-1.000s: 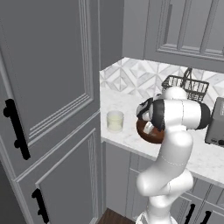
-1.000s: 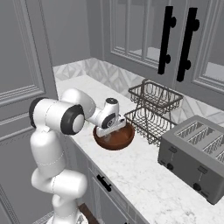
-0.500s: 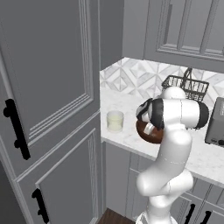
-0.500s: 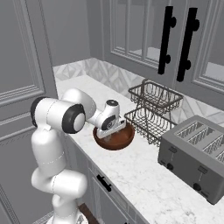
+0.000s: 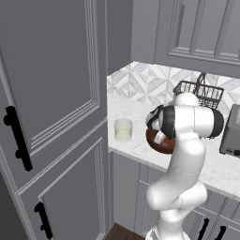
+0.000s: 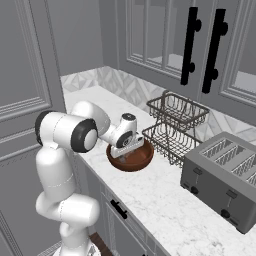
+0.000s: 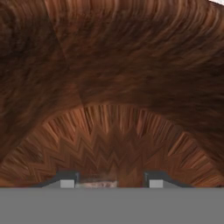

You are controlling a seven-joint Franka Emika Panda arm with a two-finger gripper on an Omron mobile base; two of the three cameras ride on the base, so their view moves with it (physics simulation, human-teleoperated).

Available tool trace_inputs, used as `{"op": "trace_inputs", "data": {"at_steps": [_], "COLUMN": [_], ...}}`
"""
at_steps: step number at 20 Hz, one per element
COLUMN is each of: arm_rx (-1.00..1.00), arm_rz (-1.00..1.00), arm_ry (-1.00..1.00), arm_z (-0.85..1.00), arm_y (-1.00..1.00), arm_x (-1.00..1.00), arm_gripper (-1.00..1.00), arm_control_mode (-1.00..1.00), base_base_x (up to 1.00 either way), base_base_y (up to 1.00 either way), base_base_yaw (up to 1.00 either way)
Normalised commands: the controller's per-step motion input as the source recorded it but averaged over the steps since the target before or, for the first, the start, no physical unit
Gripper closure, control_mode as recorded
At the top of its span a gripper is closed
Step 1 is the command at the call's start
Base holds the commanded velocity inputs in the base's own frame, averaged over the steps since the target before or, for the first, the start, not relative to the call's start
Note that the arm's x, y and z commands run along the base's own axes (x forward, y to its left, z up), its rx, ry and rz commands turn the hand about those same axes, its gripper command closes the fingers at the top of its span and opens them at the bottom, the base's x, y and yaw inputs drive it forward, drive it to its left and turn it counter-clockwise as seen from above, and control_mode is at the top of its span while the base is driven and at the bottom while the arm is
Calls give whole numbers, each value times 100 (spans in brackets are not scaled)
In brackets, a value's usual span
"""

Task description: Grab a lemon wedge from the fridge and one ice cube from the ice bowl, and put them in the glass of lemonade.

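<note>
The gripper dips into the brown bowl, so its tips are hidden by the rim. The toaster is cut off at the 3 o'clock edge. The pale bit between the fingertips is too blurry to tell.

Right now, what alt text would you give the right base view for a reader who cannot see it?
White robot arm reaches its tool down into a round brown wooden bowl on the white marble counter. A black two-tier wire basket and a grey toaster stand to its right.
</note>
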Motion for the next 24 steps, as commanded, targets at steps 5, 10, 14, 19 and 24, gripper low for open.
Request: {"op": "trace_inputs", "data": {"at_steps": [5, 10, 14, 19, 24], "arm_rx": [0, 0, 0, 2, 0], "arm_rz": [0, 0, -1, -5, -5], "arm_ry": [0, -2, -15, -17, -16], "arm_z": [0, 47, 94, 87, 60], "arm_y": [0, 0, 0, 18, 78], "arm_x": [-4, -4, -1, 0, 0], "arm_gripper": [100, 100, 100, 100, 100], "arm_control_mode": [-100, -100, -100, -100, -100], "base_base_x": [0, 0, 0, 0, 0], "base_base_y": [0, 0, 0, 0, 0], "base_base_yaw": [0, 0, 0, 0, 0]}}
